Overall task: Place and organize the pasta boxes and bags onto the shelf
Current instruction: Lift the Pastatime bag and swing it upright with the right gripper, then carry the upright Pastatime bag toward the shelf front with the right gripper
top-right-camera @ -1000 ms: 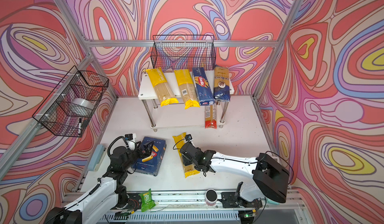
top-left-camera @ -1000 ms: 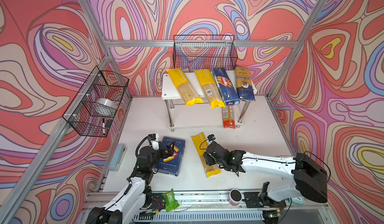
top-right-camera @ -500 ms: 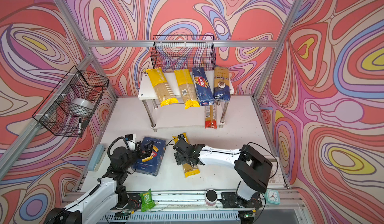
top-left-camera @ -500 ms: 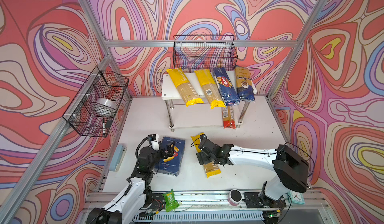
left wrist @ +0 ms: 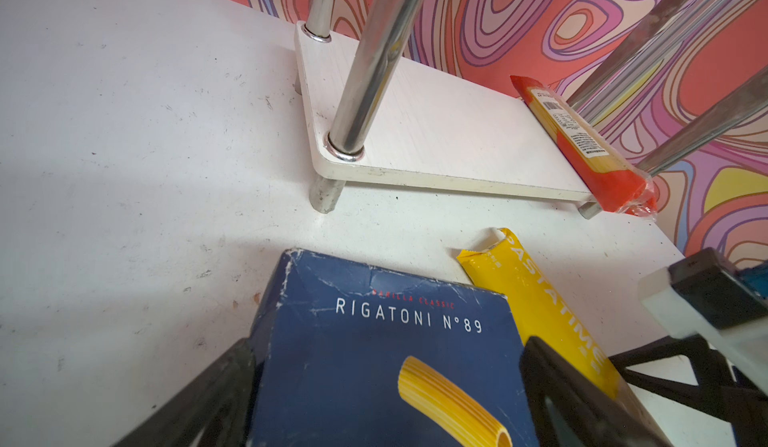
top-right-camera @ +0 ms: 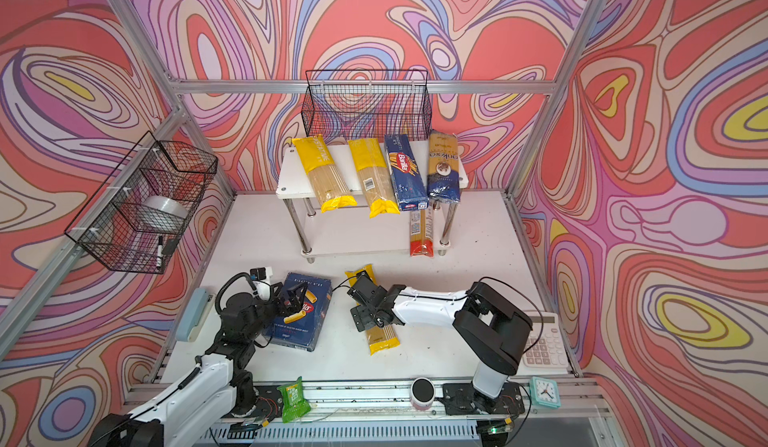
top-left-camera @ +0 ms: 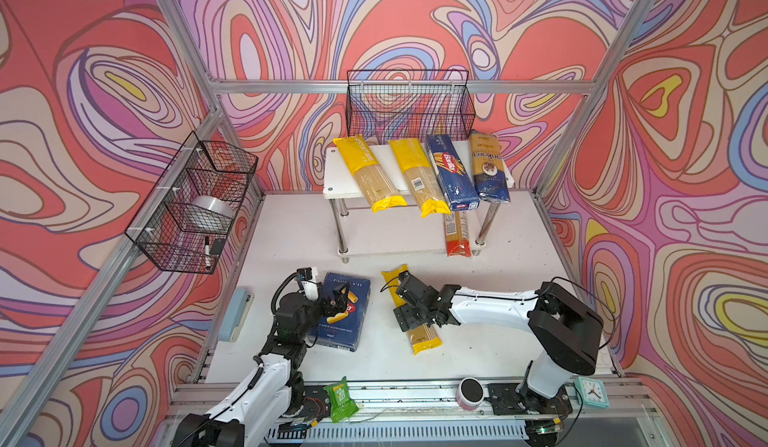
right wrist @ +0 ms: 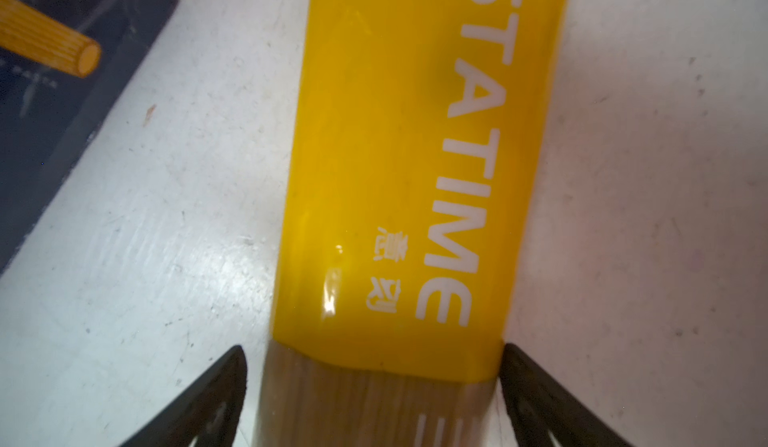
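Straddles the yellow-ended bag [top-left-camera: 426, 337] with the right end effector [right wrist: 374, 386]: jaws spread wide, one on either side at the seam between yellow wrap and clear middle, nothing clenched. Over the last second, came down toward the bag and widened from part-open to full, leaving the bag itself unshifted. Reads as a grasp lined up, not yet made.

Holds the left end effector [top-left-camera: 340, 296] released above the rigatoni box [top-left-camera: 338, 330], unmoved. Leaves box and bag flat on the desk [top-left-camera: 291, 233], side by side, near of the shelf [top-left-camera: 334, 175].

Already shelved on the top board: two shelved yellow bags [top-left-camera: 370, 170], the spaghetti box [top-left-camera: 451, 173], the dark blue bag [top-left-camera: 488, 170]. On the lower board, at the right, the red-ended bag [top-left-camera: 457, 237].

Beyond: swirl-patterned walls [top-left-camera: 124, 92], aluminium frame [top-left-camera: 374, 87], black wire baskets [top-left-camera: 409, 104].
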`<state>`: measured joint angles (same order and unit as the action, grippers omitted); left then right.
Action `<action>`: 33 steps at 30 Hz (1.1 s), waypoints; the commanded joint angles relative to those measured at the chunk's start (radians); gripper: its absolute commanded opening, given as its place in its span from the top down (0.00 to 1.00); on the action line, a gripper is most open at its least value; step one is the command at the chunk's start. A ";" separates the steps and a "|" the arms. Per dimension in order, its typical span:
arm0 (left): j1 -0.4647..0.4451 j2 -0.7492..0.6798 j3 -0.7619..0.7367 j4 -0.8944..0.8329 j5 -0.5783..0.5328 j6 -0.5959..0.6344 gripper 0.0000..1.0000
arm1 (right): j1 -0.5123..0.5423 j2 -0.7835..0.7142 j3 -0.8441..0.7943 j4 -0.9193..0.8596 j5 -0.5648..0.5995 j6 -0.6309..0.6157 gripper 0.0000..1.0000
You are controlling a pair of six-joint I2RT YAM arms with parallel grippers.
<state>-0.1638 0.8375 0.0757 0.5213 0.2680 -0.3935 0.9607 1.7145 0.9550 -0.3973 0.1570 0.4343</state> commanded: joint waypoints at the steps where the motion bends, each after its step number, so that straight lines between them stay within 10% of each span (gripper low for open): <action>1: -0.003 0.010 -0.002 0.020 0.005 0.005 0.00 | -0.005 0.032 0.029 -0.013 -0.008 -0.007 0.04; 33: -0.011 0.023 0.006 0.012 0.007 0.011 0.00 | -0.013 0.009 -0.004 0.049 0.027 0.085 0.56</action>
<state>-0.1642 0.8688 0.0765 0.5419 0.2638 -0.3859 0.9543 1.7473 0.9764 -0.3645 0.1745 0.4953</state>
